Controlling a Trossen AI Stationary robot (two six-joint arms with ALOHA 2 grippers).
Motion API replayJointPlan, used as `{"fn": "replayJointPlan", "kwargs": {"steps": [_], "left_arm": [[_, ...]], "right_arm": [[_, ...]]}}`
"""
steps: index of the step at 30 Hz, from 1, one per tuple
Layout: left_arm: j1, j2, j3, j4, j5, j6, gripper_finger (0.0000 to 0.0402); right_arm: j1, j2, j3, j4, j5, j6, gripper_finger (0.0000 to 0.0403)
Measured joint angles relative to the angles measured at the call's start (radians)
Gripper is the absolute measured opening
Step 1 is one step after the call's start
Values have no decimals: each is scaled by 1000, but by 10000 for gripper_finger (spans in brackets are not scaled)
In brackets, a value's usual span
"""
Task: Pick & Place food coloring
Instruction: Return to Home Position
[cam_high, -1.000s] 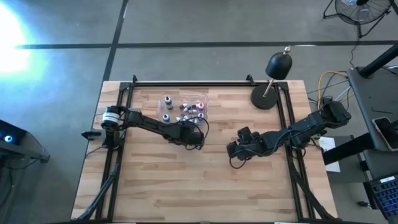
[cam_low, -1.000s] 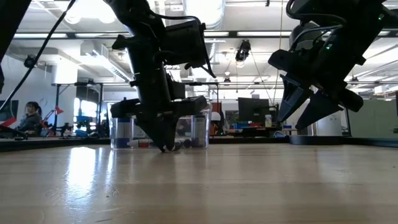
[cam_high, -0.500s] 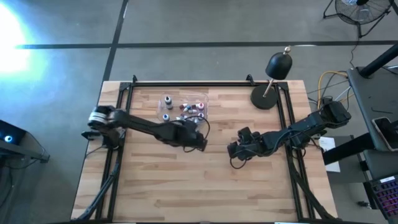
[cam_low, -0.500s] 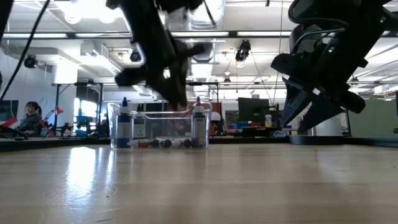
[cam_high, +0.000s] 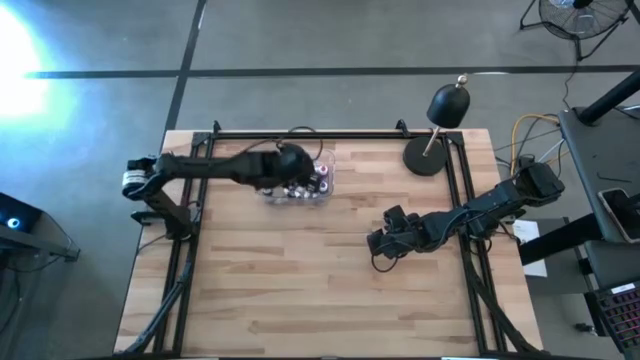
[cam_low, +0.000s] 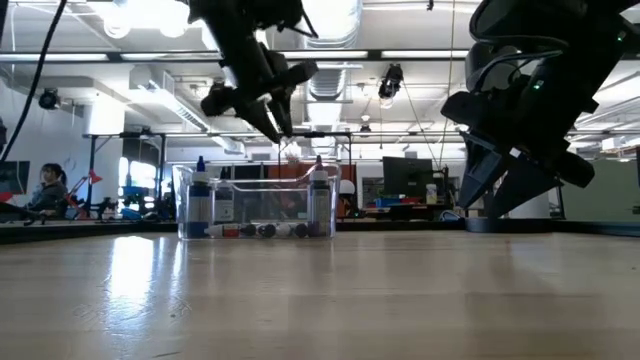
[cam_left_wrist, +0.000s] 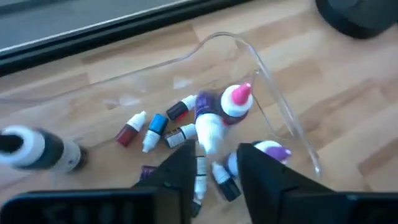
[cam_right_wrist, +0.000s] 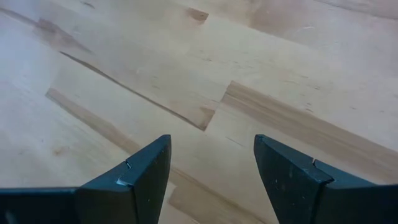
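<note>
A clear plastic tray sits on the wooden table near its far edge. Several tiny food coloring bottles lie on its floor, and four taller bottles stand upright in it. My left gripper hangs above the tray, opening, having just let go of one small white-capped bottle. My right gripper waits open above bare wood right of the table's middle. My left gripper has let a small food coloring bottle go from between its two fingers, slanting down from above. The whole bottle is past the fingertips, falling toward the tray. It is in the air, above the tray's inside. The fingers are no longer on the body.
A black desk lamp stands at the table's far right corner. Black frame rails run along the far edge and both sides. Bare wood spreads over the near half of the table. A person sits far off in the room.
My left gripper has risen from the table just on the near side of the tray. It has swung toward the far edge and now hangs over the tray, having let go of the small bottle it lifted clear.
</note>
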Motion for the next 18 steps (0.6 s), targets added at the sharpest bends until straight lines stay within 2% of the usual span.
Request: {"fn": "replayJointPlan", "kwargs": {"steps": [4, 8, 10, 15, 18], "left_arm": [[25, -23, 32, -93, 60, 45, 136], [-9, -117, 119, -255, 71, 42, 166], [-53, -174, 166, -277, 24, 75, 170], [-216, -310, 217, -267, -207, 92, 172], [-285, -373, 154, -266, -215, 65, 172]], "right_arm": [[5, 0, 0, 4, -2, 19, 224], [13, 0, 0, 5, -3, 19, 224], [13, 0, 0, 6, -2, 16, 224], [13, -3, 17, 50, 35, -96, 224], [12, -26, 71, 84, 39, -267, 224]]}}
